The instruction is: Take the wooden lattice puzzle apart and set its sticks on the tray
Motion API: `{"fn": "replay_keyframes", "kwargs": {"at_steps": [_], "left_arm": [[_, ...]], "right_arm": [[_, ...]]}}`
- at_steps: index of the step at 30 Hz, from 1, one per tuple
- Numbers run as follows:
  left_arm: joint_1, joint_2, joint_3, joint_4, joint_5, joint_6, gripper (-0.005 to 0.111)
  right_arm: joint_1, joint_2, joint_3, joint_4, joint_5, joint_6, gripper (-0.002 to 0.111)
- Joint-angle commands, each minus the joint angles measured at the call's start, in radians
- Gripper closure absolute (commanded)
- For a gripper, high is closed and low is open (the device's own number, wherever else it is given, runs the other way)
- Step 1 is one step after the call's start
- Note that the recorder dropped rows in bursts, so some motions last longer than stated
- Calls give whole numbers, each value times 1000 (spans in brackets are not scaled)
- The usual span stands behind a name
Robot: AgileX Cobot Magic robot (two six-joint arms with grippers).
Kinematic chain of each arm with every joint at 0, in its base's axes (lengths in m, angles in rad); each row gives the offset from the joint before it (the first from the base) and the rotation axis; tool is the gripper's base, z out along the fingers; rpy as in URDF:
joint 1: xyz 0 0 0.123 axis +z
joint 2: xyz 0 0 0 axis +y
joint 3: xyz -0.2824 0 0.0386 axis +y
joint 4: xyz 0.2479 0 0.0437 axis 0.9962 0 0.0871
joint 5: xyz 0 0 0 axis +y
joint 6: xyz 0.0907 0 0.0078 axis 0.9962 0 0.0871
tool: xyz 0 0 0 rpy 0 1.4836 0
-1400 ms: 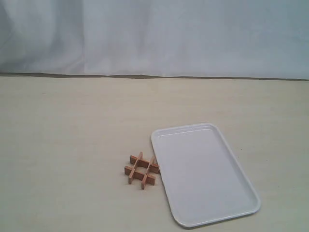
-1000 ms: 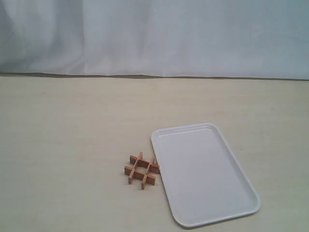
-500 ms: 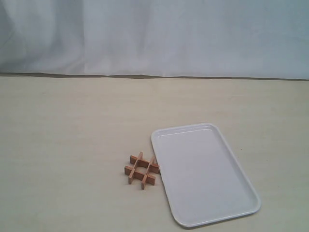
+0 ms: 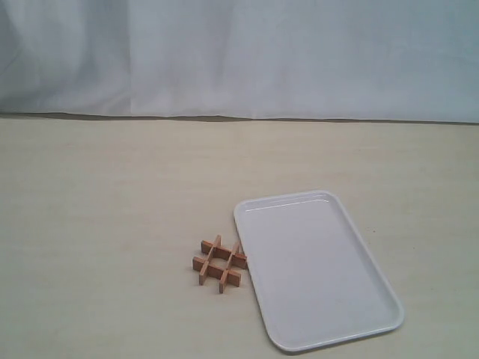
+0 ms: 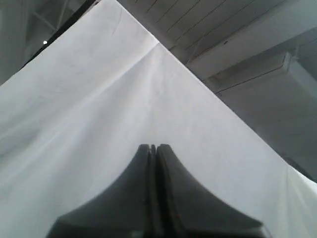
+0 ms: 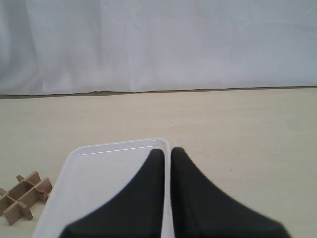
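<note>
The wooden lattice puzzle (image 4: 219, 263) lies whole on the table, its four reddish-brown sticks interlocked in a hash shape, touching the left rim of the white tray (image 4: 247, 247). The tray holds nothing. Neither arm shows in the exterior view. In the right wrist view my right gripper (image 6: 167, 150) is shut and empty, held back short of the tray and pointing toward its right rim (image 6: 119, 145), with the puzzle (image 6: 22, 195) off to one side. In the left wrist view my left gripper (image 5: 153, 147) is shut and empty, pointed up at a white cloth; no task object shows there.
A white cloth backdrop (image 4: 239, 60) hangs behind the pale wooden table (image 4: 112, 194). Bare tabletop stretches left of the puzzle and behind the tray. The tray's near corner (image 4: 299, 345) reaches close to the table's front edge.
</note>
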Motion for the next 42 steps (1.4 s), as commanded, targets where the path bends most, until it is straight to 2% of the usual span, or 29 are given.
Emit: {"fn": "replay_keyframes", "kwargs": {"at_steps": [1, 2, 3, 6, 9, 11, 13, 18, 23, 26, 35, 39, 42], "left_arm": [[0, 123, -170, 10, 264, 234, 107], [0, 187, -199, 10, 289, 294, 107], [0, 316, -255, 14, 376, 360, 107], [0, 678, -389, 64, 662, 381, 107], [-6, 966, -458, 64, 884, 424, 107], [-64, 1136, -489, 43, 993, 487, 107], [-162, 1278, -539, -14, 1087, 613, 107], [-356, 1444, -631, -54, 1228, 741, 107], [-577, 1504, -716, -62, 1215, 729, 107], [-665, 1563, -822, -130, 1243, 729, 107], [-822, 1871, -1201, -188, 1437, 722, 107], [-856, 1937, -1288, -178, 1511, 704, 107], [-856, 1947, -1298, -173, 1526, 680, 107]], "right_arm": [[1, -4, 3, -8, 3, -8, 104], [1, -4, 3, -8, 3, -8, 104], [1, -4, 3, -8, 3, -8, 104], [1, -4, 3, -8, 3, -8, 104], [1, -4, 3, -8, 3, -8, 104], [1, -4, 3, -8, 3, -8, 104], [1, -4, 3, -8, 3, -8, 104], [1, -4, 3, -8, 3, -8, 104], [1, -4, 3, -8, 3, -8, 104], [1, -4, 3, -8, 3, -8, 104], [1, -4, 3, -8, 3, -8, 104], [1, -4, 3, -8, 3, -8, 104], [1, -4, 3, -8, 3, -8, 104]]}}
